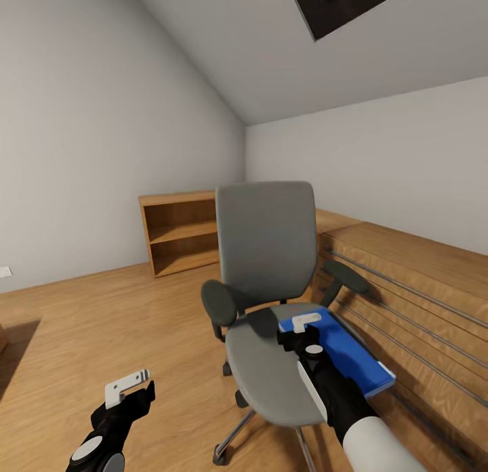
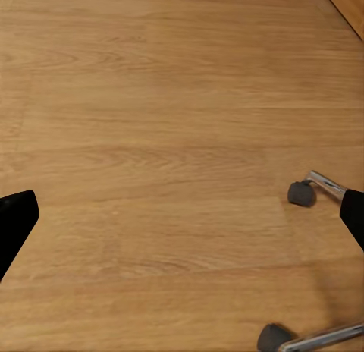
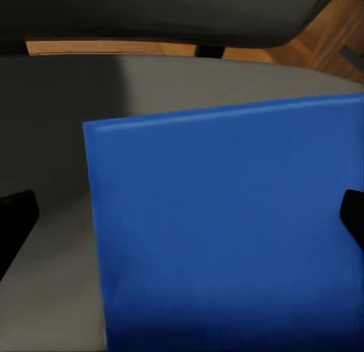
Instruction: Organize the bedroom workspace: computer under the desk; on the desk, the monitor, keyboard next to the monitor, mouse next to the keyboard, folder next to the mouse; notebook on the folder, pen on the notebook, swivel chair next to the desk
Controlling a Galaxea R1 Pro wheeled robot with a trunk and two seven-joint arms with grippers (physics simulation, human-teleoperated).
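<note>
Room: grey walls, a sloped ceiling with a dark skylight (image 1: 342,4), and a wooden floor (image 1: 102,323).
Chair: the grey swivel chair (image 1: 266,245) stands in the middle of the room, its back upright and its dark armrests out to both sides; two casters and chrome legs of its base show above the floor in the left wrist view (image 2: 302,193).
Folder: the blue folder (image 1: 352,353) lies flat on the chair seat, toward the seat's right edge, with one corner reaching past that edge; in the right wrist view (image 3: 227,231) it covers much of the grey seat.
Right hand: the right hand (image 1: 306,321) hangs just over the far end of the folder, fingers spread wide to either side of it; whether it touches the folder cannot be told.
Left hand: the left hand (image 1: 127,385) hovers high over the bare floor, well apart from the chair, fingers wide and holding nothing.
Shelf: a low wooden bookshelf (image 1: 177,231) stands against the far wall behind the chair.
Cabinet: a low wooden cabinet with long metal bars runs along the right wall beside the chair.
</note>
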